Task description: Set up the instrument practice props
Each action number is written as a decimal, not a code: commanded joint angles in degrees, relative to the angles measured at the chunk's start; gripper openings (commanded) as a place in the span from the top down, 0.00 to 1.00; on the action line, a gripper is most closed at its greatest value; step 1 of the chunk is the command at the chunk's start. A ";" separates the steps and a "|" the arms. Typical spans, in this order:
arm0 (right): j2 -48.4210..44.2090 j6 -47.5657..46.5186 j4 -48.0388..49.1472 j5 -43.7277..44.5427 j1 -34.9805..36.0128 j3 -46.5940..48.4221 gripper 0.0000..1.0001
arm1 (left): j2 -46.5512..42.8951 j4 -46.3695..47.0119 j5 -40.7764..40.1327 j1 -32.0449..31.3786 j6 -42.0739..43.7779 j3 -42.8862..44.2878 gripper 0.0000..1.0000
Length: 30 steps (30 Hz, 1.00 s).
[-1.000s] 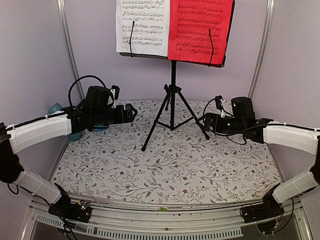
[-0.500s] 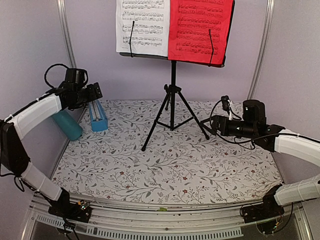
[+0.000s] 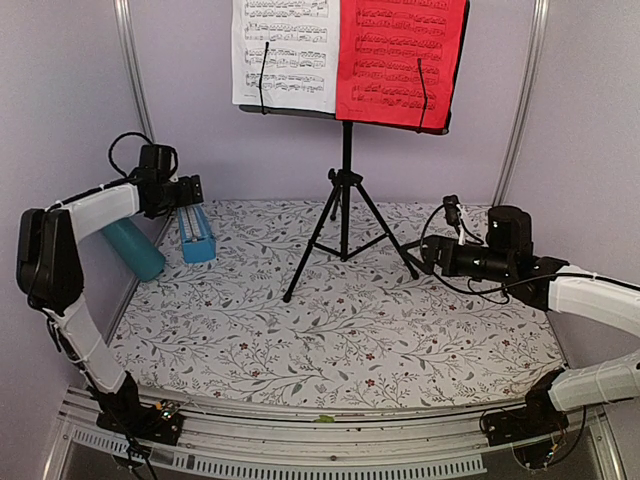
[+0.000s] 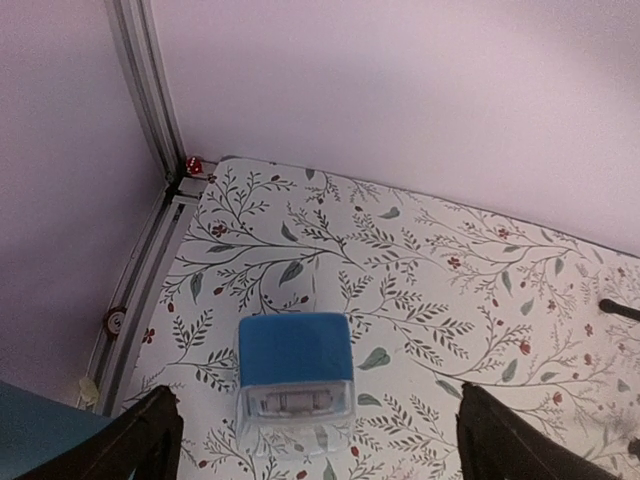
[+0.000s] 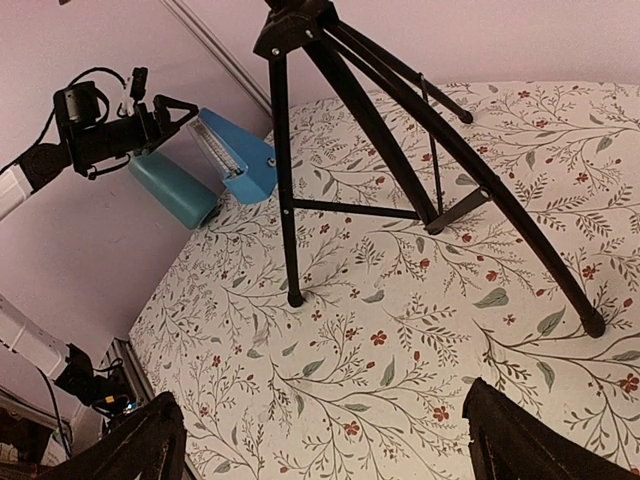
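Pale lilac walls close in a desk covered with a leaf-and-flower print, with metal posts in the back corners and a rail along the near edge.

The black tripod music stand is at the back centre with its feet spread on the print. It carries the white sheet of music on the left and the red sheet of music on the right, each under a thin black clip. The frame cuts off the tops of both sheets. The right wrist view shows the stand's legs and brace.

The small blue metronome stands at the far left, near the back wall. A teal cup is just beside it, looks tilted towards the left wall and is partly hidden by the left arm. The left wrist view shows only a corner of the cup, and the metronome's pale face is too small to read.

The left hand hangs above the metronome. Its fingers are spread wide and grip nothing. The left elbow is raised close to the left wall.

The right hand is held above the desk, just beside the stand's right foot, pointing left. Its fingers are also wide apart and hold nothing.

A broad stretch of print lies between the tripod feet and the near rail.
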 commanded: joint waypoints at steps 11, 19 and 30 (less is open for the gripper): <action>-1.16 2.72 2.36 -1.69 0.71 0.38 0.01 | 11.21 9.58 3.03 2.32 2.38 -0.21 0.06; -4.24 0.78 -6.96 -1.40 2.11 3.01 0.01 | 16.32 10.30 0.66 2.36 1.90 1.67 0.09; -6.17 -1.83 -6.77 -0.66 2.17 3.67 0.01 | 17.73 13.55 -3.03 2.05 3.60 0.23 0.18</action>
